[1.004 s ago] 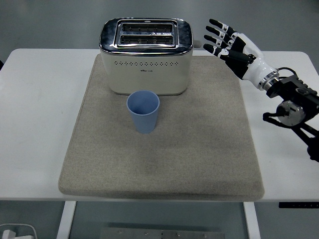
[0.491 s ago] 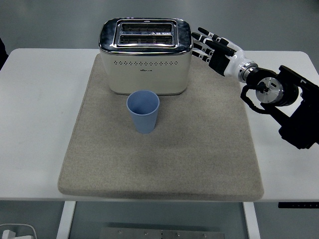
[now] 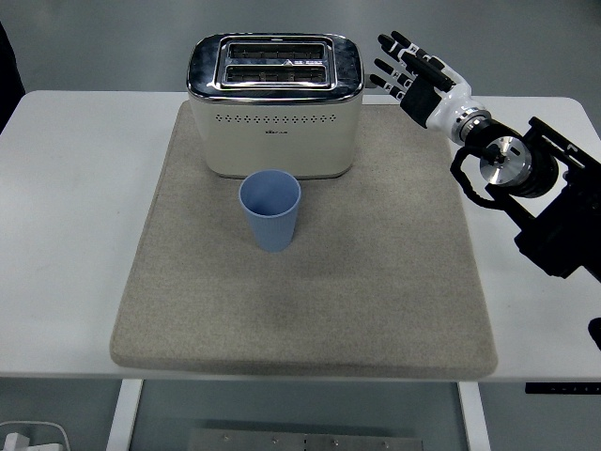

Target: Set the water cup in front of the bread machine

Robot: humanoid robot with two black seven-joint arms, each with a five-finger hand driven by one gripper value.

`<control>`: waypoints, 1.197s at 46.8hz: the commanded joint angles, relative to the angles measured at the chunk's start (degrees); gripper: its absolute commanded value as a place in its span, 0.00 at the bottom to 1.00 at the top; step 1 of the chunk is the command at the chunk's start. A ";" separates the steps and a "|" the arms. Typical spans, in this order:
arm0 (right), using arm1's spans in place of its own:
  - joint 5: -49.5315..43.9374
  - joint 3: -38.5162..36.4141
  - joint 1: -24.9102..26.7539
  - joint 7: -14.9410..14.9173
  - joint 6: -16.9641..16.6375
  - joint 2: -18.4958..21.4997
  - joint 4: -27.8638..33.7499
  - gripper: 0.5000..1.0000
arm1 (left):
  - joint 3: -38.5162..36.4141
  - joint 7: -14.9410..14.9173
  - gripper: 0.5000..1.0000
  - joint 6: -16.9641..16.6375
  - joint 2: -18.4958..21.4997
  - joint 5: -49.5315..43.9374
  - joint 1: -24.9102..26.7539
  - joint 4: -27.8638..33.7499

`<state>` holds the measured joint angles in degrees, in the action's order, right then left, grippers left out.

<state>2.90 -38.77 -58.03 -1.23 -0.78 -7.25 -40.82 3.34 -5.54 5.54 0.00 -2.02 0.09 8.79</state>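
Right hand point(image 3: 420, 78) up over the far right corner of the mat point(image 3: 376, 282), fingers point(image 3: 399, 68) spread wide and straight, pointing far-left toward the toaster point(image 3: 275, 105); it holds nothing and touches nothing that I can see. Fingertips sit just beside the toaster's right side, apart from it. My wrist and black forearm point(image 3: 535, 188) run back from the hand to the right edge, above the white table point(image 3: 66, 188). Blue cup point(image 3: 270, 209) stands upright on the mat, open mouth up, inside looks bare. It is just on the near side of the toaster, roughly centred on its front face, close to the base; whether it touches the front I cannot tell. Cup is well apart from my hand, to the near left of it. Toaster sits at the far edge of the mat, cream body, shiny metal top, two long slots facing up. Mat is grey-beige, lies flat and covers most of the table's middle. Left arm not visible. Dark shape point(image 3: 9, 66) at the far left edge, past the table; cannot tell what it is.
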 commanded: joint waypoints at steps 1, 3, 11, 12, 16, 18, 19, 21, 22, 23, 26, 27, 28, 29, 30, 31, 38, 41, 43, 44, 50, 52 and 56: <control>0.00 0.01 0.02 0.00 -0.10 -0.13 -0.05 0.85 | 0.00 0.00 1.00 0.00 0.00 0.00 0.00 0.00; 0.00 0.01 -0.06 0.08 -0.19 -0.22 -0.05 0.85 | 0.00 0.00 1.00 0.00 0.00 0.00 0.00 0.00; 0.00 -0.08 0.02 0.08 -0.19 -0.57 -0.05 0.85 | 0.00 0.00 1.00 0.00 0.00 0.00 0.00 0.00; 0.00 -0.08 0.02 0.08 -0.19 -0.66 -0.05 0.85 | 0.00 0.00 1.00 0.00 0.00 0.00 0.00 0.00; 0.00 -0.08 0.11 0.08 -0.19 -0.84 -0.14 0.85 | 0.00 0.00 1.00 0.00 0.00 0.00 0.00 0.00; 0.00 -0.08 0.02 0.08 -0.19 -1.01 -0.14 0.85 | 0.00 0.00 1.00 0.00 0.00 0.00 0.00 0.00; 0.00 -0.08 0.11 0.00 -0.19 -1.01 -0.14 0.85 | 0.00 0.00 1.00 0.00 0.00 0.00 0.00 0.00; 0.00 -0.08 0.11 0.00 -0.19 -1.19 -0.14 0.85 | 0.00 0.00 1.00 0.00 0.00 0.00 0.00 0.00; 0.00 -0.17 0.11 0.00 -0.19 -1.28 -0.14 0.85 | 0.00 0.00 1.00 0.00 0.00 0.00 0.00 0.00; 0.00 -0.08 0.20 0.00 -0.19 -1.36 -0.14 0.85 | 0.00 0.00 1.00 0.00 0.00 0.00 0.00 0.00; 0.00 -0.08 0.46 0.08 -0.27 -1.63 -0.14 0.85 | 0.00 0.00 1.00 0.00 0.00 0.00 0.00 0.00; 0.00 -0.08 0.64 0.00 -0.28 -1.63 -0.14 0.85 | 0.00 0.00 1.00 0.00 0.00 0.00 0.00 0.00; 0.00 -0.08 0.73 0.00 -0.28 -1.71 -0.14 0.85 | 0.00 0.00 1.00 0.00 0.00 0.00 0.00 0.00; 0.00 -0.08 0.81 0.00 -0.28 -1.80 -0.14 0.85 | 0.00 0.00 1.00 0.00 0.00 0.00 0.00 0.00; 0.00 -0.08 0.90 0.00 -0.28 -1.89 -0.14 0.85 | 0.00 0.00 1.00 0.00 0.00 0.00 0.00 0.00; 0.00 -0.08 0.90 0.00 -0.36 -2.07 -0.14 0.85 | 0.00 0.00 1.00 0.00 0.00 0.00 0.00 0.00; 0.09 -0.17 1.08 0.00 -1.15 -3.12 -0.05 0.85 | 0.00 0.00 1.00 0.00 0.00 0.00 0.00 0.00; 0.18 -0.17 1.34 0.00 -1.33 -3.74 -0.05 0.85 | 0.00 0.00 1.00 0.00 0.00 0.00 0.00 0.00; 0.18 -0.17 1.34 0.00 -1.33 -3.91 -0.05 0.85 | 0.00 0.00 1.00 0.00 0.00 0.00 0.00 0.00; 0.18 -0.17 1.34 0.00 -1.33 -4.00 -0.05 0.85 | 0.00 0.00 1.00 0.00 0.00 0.00 0.00 0.00; 0.18 -0.17 1.60 -0.09 -1.42 -4.79 -0.05 0.85 | 0.00 0.00 1.00 0.00 0.00 0.00 0.00 0.00; 0.18 -0.17 1.87 0.00 -1.42 -5.05 -0.05 0.85 | 0.00 0.00 1.00 0.00 0.00 0.00 0.00 0.00; 0.18 -0.17 2.13 -0.09 -2.03 -5.67 -0.05 0.85 | 0.00 0.00 1.00 0.00 0.00 0.00 0.00 0.00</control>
<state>3.07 -38.94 -56.07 -1.26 -2.27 -12.38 -40.86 3.34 -5.54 5.53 0.00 -2.03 0.09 8.79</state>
